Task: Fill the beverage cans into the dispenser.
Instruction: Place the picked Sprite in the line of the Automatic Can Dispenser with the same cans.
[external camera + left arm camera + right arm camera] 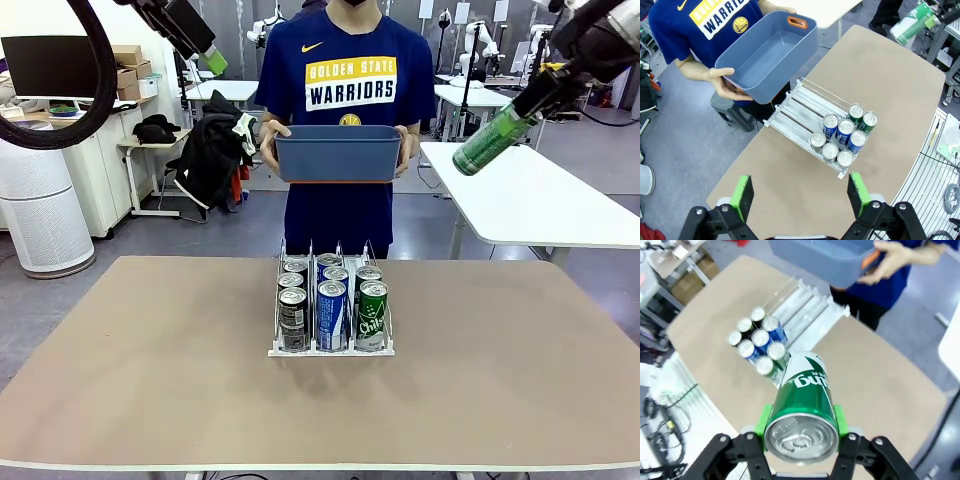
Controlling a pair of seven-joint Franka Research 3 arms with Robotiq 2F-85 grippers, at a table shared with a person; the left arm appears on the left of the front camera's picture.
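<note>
Front view: tan table (150, 380), grey floor (200, 225), white desks (560, 200).

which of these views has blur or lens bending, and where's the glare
Front view: sharp and evenly lit, soft shadow beside the dispenser. Left wrist view: wide-angle bend curves the table edge; open left gripper crisp. Right wrist view: the person's hand and blue bin are smeared; room light glints off the top of the green can in the right gripper.
</note>
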